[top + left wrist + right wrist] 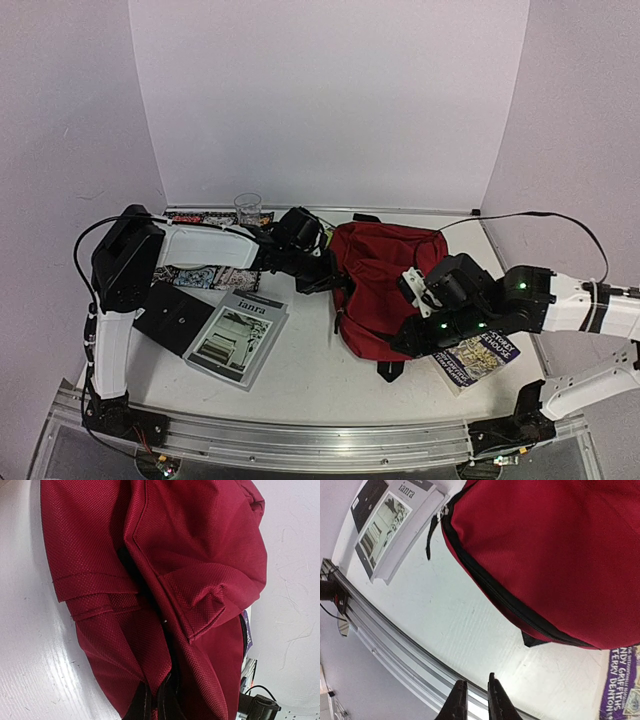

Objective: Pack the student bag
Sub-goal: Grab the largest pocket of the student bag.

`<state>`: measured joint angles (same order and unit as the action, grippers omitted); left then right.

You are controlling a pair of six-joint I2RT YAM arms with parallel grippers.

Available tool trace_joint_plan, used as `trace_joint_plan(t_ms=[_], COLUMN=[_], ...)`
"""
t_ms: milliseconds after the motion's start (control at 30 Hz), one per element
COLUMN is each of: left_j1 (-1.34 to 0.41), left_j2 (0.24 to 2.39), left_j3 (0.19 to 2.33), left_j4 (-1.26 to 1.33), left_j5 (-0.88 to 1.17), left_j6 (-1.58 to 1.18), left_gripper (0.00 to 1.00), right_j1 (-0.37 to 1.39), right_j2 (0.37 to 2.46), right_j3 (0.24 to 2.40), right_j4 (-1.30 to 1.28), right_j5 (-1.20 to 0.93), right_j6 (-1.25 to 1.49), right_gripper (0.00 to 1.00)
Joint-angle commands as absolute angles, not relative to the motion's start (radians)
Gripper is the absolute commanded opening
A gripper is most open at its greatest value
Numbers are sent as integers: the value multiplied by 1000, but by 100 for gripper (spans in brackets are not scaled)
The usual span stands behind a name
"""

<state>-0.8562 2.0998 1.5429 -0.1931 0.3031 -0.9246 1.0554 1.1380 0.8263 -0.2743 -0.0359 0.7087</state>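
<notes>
The student bag [385,270], dark red with black zips, lies in the middle of the table. My left gripper [322,275] is at the bag's left edge. In the left wrist view its black fingers [137,705] are shut on a fold of red fabric [200,555] beside a dark zip seam. My right gripper [405,340] hovers at the bag's near right edge. In the right wrist view it [476,682] stands slightly open with nothing between its tips, apart from the bag [545,545] and over the bare table. The bag's black zip [495,595] is shut along that edge.
A grey book titled "ianra" [240,335] lies front left on a black notebook [170,315]. A purple paperback [480,358] sits under the right arm. A clear plastic cup [248,208] and patterned items [205,275] are at the back left. The aluminium rail [395,645] runs along the near edge.
</notes>
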Motion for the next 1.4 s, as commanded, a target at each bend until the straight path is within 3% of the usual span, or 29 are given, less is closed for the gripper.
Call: trace_joint_plan(t_ms=[0,67,300,533,1367], left_j1=[-856,-856,-856,-856,-860], left_j2=[2092,2090,2077,2076,2066], left_j3=[1567,1556,1512,1502,1491], left_j4=[-148,-122,-33,-5,45], left_j5=[315,321,333,346,353], left_j6=[-987,-1020,-1117,-1159,-1218], left_gripper=[0,0,0,0,0], right_j1=[1060,1060,1060,1061,1061], right_j2=[1235,1264,1350,1450,1517], right_j3=[891,891,869,884,825], right_j4=[-113,-48,197,263,317], right_j5=[-17,-1,14,8,107], right_j6=[762,795,857,908,1031], right_gripper=[28,35,42,48,42])
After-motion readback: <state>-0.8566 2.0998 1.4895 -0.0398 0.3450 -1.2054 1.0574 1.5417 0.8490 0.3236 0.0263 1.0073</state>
